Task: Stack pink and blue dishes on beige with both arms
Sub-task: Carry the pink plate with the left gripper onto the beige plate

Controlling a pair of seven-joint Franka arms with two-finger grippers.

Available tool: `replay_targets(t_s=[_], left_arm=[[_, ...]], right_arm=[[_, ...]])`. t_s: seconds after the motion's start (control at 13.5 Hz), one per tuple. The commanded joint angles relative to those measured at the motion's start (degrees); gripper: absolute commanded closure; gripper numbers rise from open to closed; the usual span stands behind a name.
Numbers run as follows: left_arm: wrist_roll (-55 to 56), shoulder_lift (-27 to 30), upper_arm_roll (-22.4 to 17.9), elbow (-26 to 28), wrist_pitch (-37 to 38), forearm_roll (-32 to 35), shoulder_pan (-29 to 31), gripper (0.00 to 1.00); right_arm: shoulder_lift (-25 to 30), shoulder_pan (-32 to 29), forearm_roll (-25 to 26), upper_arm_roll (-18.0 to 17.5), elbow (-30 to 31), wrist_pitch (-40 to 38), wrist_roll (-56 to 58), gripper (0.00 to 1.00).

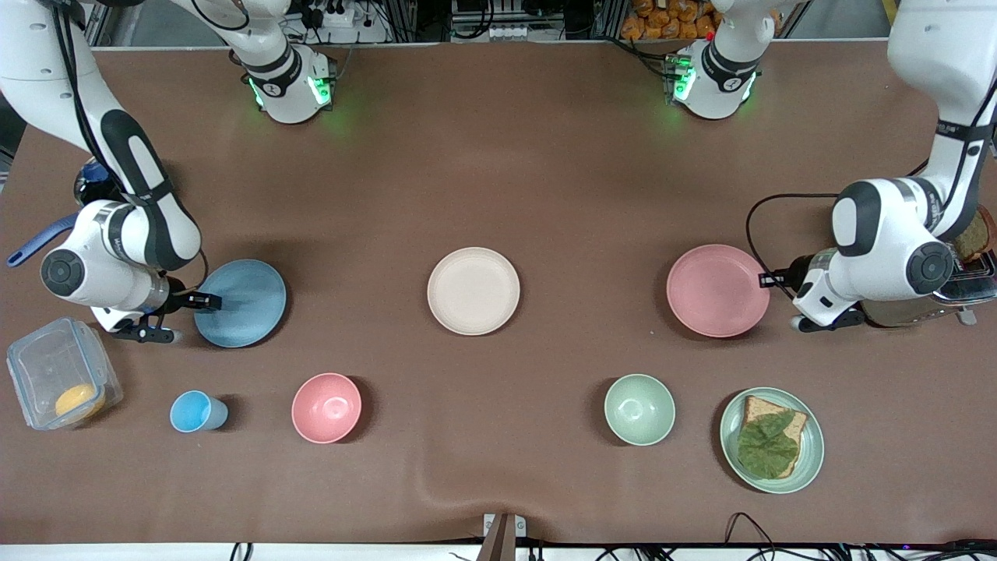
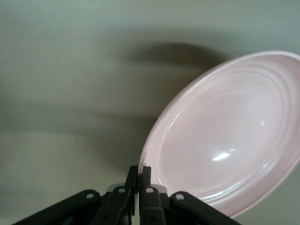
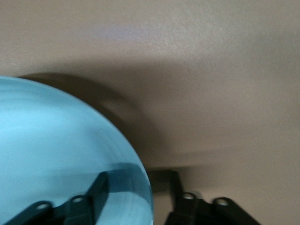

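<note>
The pale pink plate point(image 1: 716, 290) lies toward the left arm's end of the table. My left gripper point(image 1: 773, 280) is shut on its rim, and in the left wrist view the pink plate point(image 2: 225, 140) looks tilted, with my left gripper point(image 2: 140, 172) pinching its edge. The light blue plate point(image 1: 241, 302) lies toward the right arm's end. My right gripper point(image 1: 209, 301) is at its rim; the right wrist view shows that gripper point(image 3: 137, 182) open, straddling the blue plate point(image 3: 61, 150). The beige plate point(image 1: 473, 291) sits bare at the table's middle.
Nearer the front camera stand a small blue cup point(image 1: 196, 411), a pink bowl point(image 1: 326, 407), a green bowl point(image 1: 639, 409) and a green plate point(image 1: 810, 460) with bread and a leaf. A clear container point(image 1: 47, 366) holds something orange. A toaster point(image 1: 970, 276) sits by the left arm.
</note>
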State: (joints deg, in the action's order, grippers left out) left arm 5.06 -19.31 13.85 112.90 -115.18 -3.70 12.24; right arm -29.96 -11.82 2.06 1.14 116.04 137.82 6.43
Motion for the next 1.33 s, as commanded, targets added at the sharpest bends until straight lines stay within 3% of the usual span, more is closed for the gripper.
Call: replay_targets(t_s=[0.0,0.22,0.37,0.74,0.96,1.11,1.26], left_arm=[[2.4,3.3,7.3,-3.7,7.1,-1.6,0.3,1.00],[9.2,2.4,13.9,-5.1,6.1,-4.2,-1.1,1.00],[16.4,1.2,16.3,-5.0,2.9,-4.3,-5.2,1.00],[37.4,-7.4,16.2,-6.1,-13.7,-3.6,-19.8,1.00],[46.1,-13.5,15.8,-10.5,-18.1,-3.3,-26.0,1.00],[48.5,-17.3,14.7,-14.2,-19.0,-3.3,-28.6,1.00],[48.6,-20.1,13.4,-16.9,-19.1,-3.2,-29.9,1.00]], right_arm=[[1.0,-0.8,-1.1,-0.4,0.4,-0.1,2.7,1.00],[2.1,-0.7,-1.1,-0.5,0.4,-0.1,3.8,1.00],[3.5,-0.7,-1.1,-0.4,0.2,-0.9,6.1,1.00],[6.9,0.0,-1.1,-0.7,-1.4,-5.5,6.8,1.00],[7.5,0.2,-1.3,-1.3,-7.6,-15.3,6.6,1.00],[7.5,0.3,-7.8,-1.7,-10.9,-21.5,6.7,1.00],[7.4,0.5,-10.9,-2.0,-13.5,-26.1,6.2,1.00]])
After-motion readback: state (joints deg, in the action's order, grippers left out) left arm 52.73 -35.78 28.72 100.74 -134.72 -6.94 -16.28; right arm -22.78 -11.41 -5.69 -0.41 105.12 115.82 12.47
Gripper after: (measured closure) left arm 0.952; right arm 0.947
